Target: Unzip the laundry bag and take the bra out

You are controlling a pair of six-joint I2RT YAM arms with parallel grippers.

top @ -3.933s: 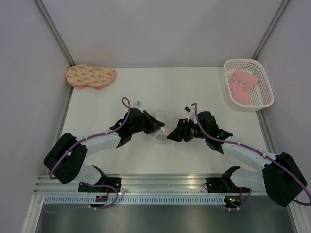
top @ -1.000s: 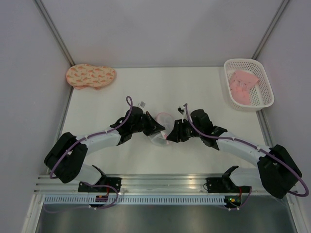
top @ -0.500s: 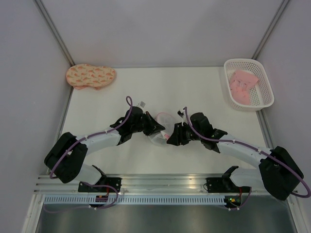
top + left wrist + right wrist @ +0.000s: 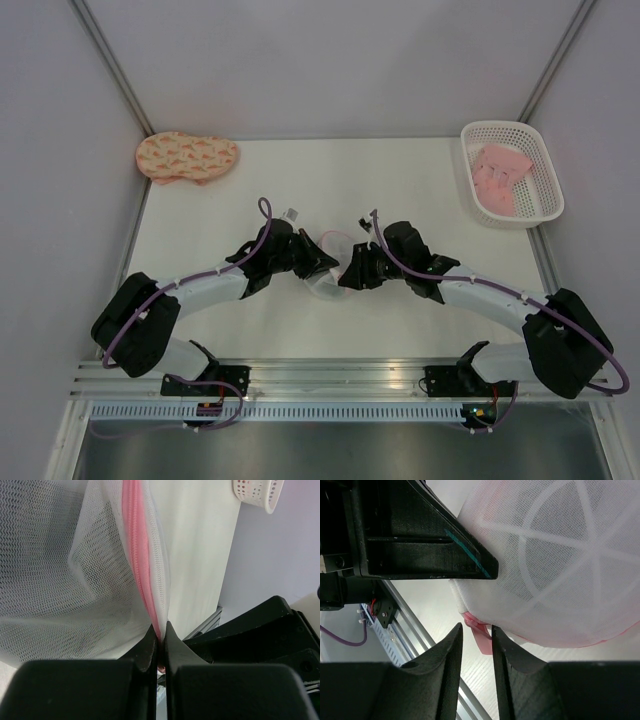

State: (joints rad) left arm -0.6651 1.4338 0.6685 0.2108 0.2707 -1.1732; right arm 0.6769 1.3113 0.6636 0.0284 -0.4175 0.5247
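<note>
The laundry bag (image 4: 335, 258), a white mesh pouch with a pink zipper rim, sits mid-table between both grippers. My left gripper (image 4: 322, 267) is shut on the bag's pink zipper rim (image 4: 136, 540), with mesh (image 4: 60, 570) spreading to the left in the left wrist view. My right gripper (image 4: 348, 276) is at the bag's near right edge. Its jaws (image 4: 476, 626) are narrowly open, with the pink zipper pull tab (image 4: 485, 641) hanging between them under the mesh (image 4: 560, 555). The left gripper's black finger (image 4: 420, 540) shows above. The bra is not visible.
A white lattice basket (image 4: 536, 160) holding a pink folded garment (image 4: 498, 178) stands at the back right. A peach patterned padded piece (image 4: 186, 156) lies at the back left. The metal rail (image 4: 330, 375) runs along the near edge.
My right gripper has barely moved, but its jaws have narrowed around the pink pull tab. The left gripper holds the rim still.
</note>
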